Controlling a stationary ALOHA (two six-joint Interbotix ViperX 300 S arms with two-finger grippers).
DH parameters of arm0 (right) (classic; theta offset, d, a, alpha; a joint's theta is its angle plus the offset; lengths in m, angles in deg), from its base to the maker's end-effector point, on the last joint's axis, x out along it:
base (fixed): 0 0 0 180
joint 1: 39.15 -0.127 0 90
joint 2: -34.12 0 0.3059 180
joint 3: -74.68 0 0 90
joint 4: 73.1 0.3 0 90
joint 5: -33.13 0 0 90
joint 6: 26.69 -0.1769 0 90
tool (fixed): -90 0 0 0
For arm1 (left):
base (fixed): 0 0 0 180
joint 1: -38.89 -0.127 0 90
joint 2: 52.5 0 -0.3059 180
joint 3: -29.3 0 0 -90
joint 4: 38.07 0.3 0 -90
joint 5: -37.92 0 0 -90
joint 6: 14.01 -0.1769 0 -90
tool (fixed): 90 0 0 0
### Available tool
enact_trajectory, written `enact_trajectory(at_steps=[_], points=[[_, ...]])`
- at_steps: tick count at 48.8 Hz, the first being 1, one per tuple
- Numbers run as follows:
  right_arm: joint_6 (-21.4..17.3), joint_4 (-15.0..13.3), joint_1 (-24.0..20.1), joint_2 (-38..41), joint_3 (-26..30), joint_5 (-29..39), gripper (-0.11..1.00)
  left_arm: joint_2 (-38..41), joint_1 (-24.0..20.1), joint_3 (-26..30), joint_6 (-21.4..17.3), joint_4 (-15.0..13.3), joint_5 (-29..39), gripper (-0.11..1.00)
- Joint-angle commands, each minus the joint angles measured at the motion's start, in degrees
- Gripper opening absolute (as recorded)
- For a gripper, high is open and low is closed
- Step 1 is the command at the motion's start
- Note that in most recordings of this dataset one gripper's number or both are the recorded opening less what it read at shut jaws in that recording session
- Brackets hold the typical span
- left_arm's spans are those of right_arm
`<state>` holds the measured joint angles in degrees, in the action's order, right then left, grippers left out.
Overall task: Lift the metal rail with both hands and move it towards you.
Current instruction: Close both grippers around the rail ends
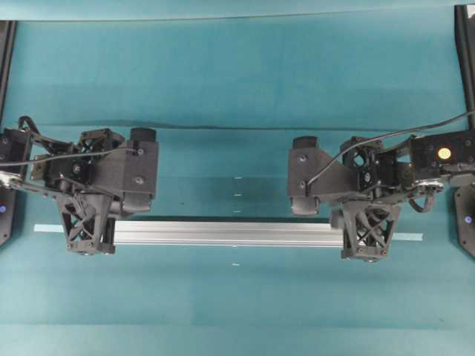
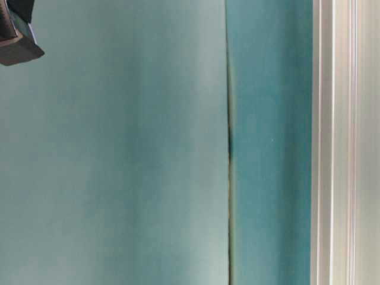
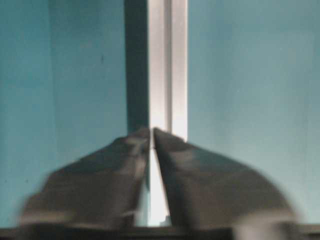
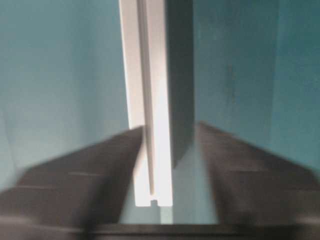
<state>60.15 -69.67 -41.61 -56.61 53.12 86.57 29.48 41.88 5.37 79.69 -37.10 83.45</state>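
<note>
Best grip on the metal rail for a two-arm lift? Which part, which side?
Take the metal rail near each end, from above, jaws straddling its narrow width across the grooved long faces. It lies flat, long and straight, so spread grips keep it level. The left gripper and right gripper sit over those ends.

A long metal rail (image 1: 223, 233) of brushed silver aluminium, smooth and softly shiny, with lengthwise grooves. It lies on a matt teal mat (image 1: 237, 74) that looks soft. Two grippers (image 1: 90, 231) (image 1: 369, 236) are matt black plastic with open lattice fingers.
</note>
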Motion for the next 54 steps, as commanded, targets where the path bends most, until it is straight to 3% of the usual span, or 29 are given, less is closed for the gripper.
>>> enact_trajectory(at_steps=[1,4,7,10,13,26,37,54], points=[[-0.3,0.0,-0.2,0.2,-0.9,-0.4,0.71,-0.4,0.2,0.4,0.4,0.2,-0.2,0.38],[-0.2,-0.2,-0.4,0.1,-1.6,-0.5,0.88,-0.2,0.5,0.3,0.5,0.2,-0.2,0.58],[-0.1,-0.7,-0.8,0.1,-2.3,-1.0,0.97,0.3,1.1,0.3,0.6,0.2,-0.1,0.76],[-0.2,-0.9,-0.9,0.1,-2.3,-1.4,1.0,1.0,1.1,0.3,0.7,0.1,0.0,0.91],[-0.2,-0.9,-1.0,0.2,-2.4,-1.8,1.0,1.6,1.2,0.2,0.7,0.2,0.1,0.99],[-0.4,-0.9,-1.4,0.2,-4.4,-5.1,1.0,4.7,1.7,-0.5,3.2,0.2,-0.9,0.99],[-0.3,-0.8,-1.9,0.9,-8.7,-12.7,1.0,6.5,1.8,-4.2,5.1,0.2,-5.6,0.99],[0.1,-0.8,-1.9,3.9,-10.1,-16.3,1.0,9.1,1.9,-6.2,5.4,0.2,-9.1,0.99]])
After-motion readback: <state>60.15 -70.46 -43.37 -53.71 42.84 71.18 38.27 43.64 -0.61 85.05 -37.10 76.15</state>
